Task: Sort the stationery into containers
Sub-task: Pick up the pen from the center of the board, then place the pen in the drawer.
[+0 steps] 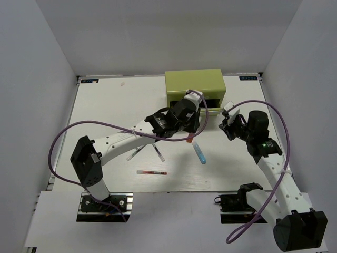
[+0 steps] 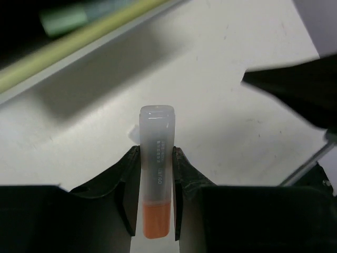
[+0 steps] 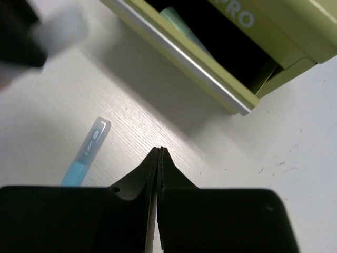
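The olive-green mini cabinet (image 1: 194, 84) stands at the back with one drawer (image 1: 212, 109) pulled open. In the right wrist view the mint green marker (image 3: 180, 27) lies inside that drawer (image 3: 210, 79). My left gripper (image 1: 189, 128) is shut on the orange marker (image 2: 156, 174) and holds it just in front of the drawer (image 2: 79, 45). The mint marker (image 2: 66, 18) shows blurred beyond. My right gripper (image 1: 227, 120) is shut and empty (image 3: 159, 153), to the right of the drawer. The blue marker (image 1: 199, 153) lies on the table, also in the right wrist view (image 3: 86, 152).
A red-white pen (image 1: 151, 172) lies near the front of the white table (image 1: 105, 105). Two dark-and-white pens (image 1: 134, 154) (image 1: 158, 153) lie under the left arm. Grey walls close in the table on three sides.
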`<control>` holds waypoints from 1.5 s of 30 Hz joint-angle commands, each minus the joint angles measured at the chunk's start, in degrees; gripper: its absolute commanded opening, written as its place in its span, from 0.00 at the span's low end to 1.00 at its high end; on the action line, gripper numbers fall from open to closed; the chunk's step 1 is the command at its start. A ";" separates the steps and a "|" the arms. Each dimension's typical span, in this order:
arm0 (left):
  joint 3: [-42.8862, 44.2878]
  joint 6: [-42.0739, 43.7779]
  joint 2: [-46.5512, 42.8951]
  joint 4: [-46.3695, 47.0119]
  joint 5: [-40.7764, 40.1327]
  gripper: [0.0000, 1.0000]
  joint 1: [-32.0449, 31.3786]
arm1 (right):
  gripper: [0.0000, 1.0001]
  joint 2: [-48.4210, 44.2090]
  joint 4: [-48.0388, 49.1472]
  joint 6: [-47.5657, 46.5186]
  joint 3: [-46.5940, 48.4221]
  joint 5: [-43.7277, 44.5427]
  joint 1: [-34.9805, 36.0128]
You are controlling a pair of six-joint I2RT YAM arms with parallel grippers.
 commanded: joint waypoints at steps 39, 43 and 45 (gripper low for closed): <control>5.62 59.53 13.09 32.77 5.71 0.54 8.54 | 0.48 -7.15 1.23 -2.68 -14.03 -6.82 -0.49; 4.99 58.73 11.42 33.39 4.12 0.74 8.02 | 0.51 -2.76 1.49 -3.64 -12.80 -9.63 -0.14; 4.99 58.73 10.63 34.09 4.12 0.77 8.01 | 0.51 -1.27 2.37 -3.74 -12.71 -11.13 0.04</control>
